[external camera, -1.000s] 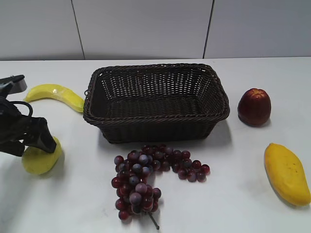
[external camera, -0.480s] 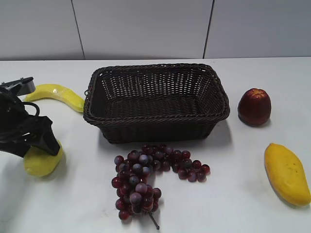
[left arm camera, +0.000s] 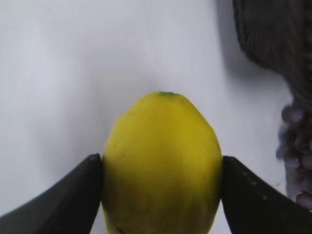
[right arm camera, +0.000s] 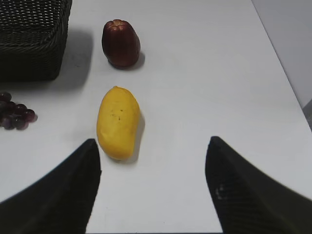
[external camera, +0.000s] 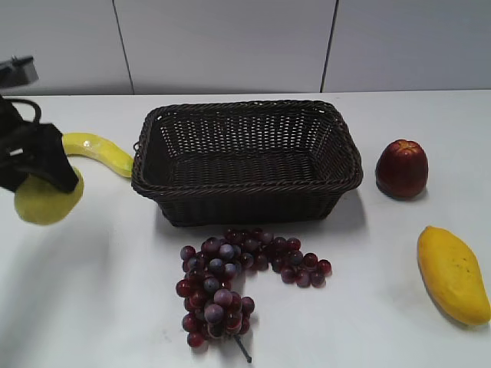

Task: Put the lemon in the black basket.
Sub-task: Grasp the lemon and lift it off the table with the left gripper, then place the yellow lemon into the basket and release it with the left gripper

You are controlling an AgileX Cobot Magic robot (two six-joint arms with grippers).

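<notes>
My left gripper (external camera: 46, 184) is shut on the lemon (external camera: 47, 201), a plump yellow fruit, and holds it above the table at the far left. In the left wrist view the lemon (left arm camera: 162, 163) fills the space between both black fingers (left arm camera: 162, 185). The black basket (external camera: 245, 157), dark woven wicker and empty, stands at the table's middle, to the right of the lemon; its corner shows in the left wrist view (left arm camera: 278, 34). My right gripper (right arm camera: 153, 180) is open and empty over bare table; it is out of the exterior view.
A banana (external camera: 98, 150) lies left of the basket, partly behind my left gripper. Dark red grapes (external camera: 234, 280) lie in front of the basket. A red apple-like fruit (external camera: 401, 169) stands to the basket's right. A mango (external camera: 453, 274) lies at the front right.
My left gripper has lifted the lemon off the table and carried it up and toward the back. Everything else is unmoved.
</notes>
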